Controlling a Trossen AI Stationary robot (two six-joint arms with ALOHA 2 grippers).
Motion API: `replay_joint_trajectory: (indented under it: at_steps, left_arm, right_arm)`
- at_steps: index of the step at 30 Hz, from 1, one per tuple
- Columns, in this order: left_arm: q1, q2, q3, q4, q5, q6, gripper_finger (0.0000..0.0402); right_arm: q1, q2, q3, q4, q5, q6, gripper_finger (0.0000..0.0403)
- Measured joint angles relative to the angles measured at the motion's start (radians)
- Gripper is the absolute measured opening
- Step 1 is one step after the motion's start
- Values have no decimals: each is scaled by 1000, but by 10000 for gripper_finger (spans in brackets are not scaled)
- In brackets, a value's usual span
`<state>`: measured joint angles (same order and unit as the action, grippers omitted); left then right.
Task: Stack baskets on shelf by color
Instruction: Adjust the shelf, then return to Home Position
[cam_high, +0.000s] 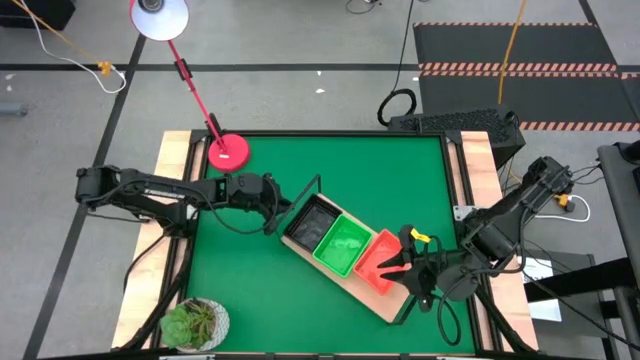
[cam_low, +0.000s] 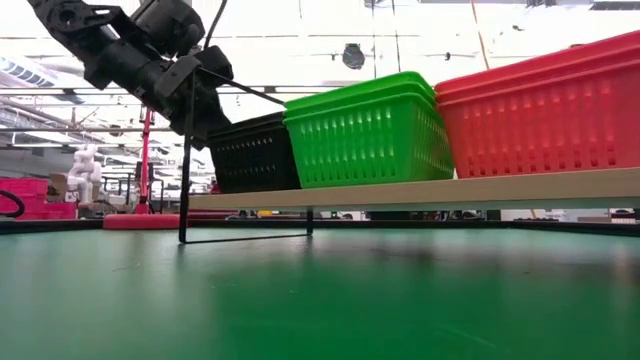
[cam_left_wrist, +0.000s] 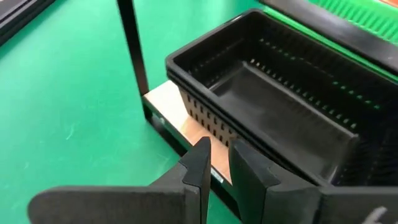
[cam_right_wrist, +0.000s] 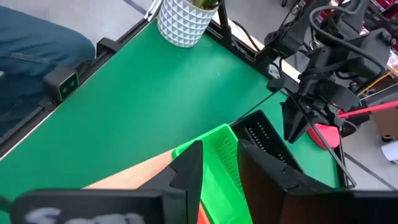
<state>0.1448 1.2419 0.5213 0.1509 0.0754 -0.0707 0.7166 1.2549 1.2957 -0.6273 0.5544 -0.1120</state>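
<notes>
Shelf (cam_high: 300, 246) set diagonally on green mat (cam_high: 260, 290), long axis from upper left to lower right. On it, side by side: black baskets (cam_high: 312, 222), green baskets (cam_high: 342, 245), red baskets (cam_high: 378, 260), each nested by color. Left gripper (cam_high: 272, 212) just beside black end, fingers (cam_left_wrist: 200, 163) narrowly parted, empty. Right gripper (cam_high: 408, 258) at red end, narrow gap, apparently empty. Mesh-sided glossy plastic, light wood board, thin black wire frame (cam_low: 188, 160)

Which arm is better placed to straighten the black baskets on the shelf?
Left. Its tool sits right beside the black baskets at that end of the shelf; the right tool is at the red baskets, the far end.
</notes>
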Motion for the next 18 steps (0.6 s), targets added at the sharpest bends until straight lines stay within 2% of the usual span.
replay_joint_trajectory:
  at_steps: [5,9,14,18]
  left_arm:
    - [1,-15,-1,-10,4,12,58]
    - [10,-75,-2,-94,-52,18,58]
    - [13,-211,-3,-204,-122,9,58]
    - [12,-330,-3,-218,-132,15,58]
  right_arm:
    - [0,0,0,-6,0,6,93]
    - [3,0,0,-25,42,43,93]
    - [12,0,0,-97,129,126,88]
    - [12,0,-2,-116,131,128,53]
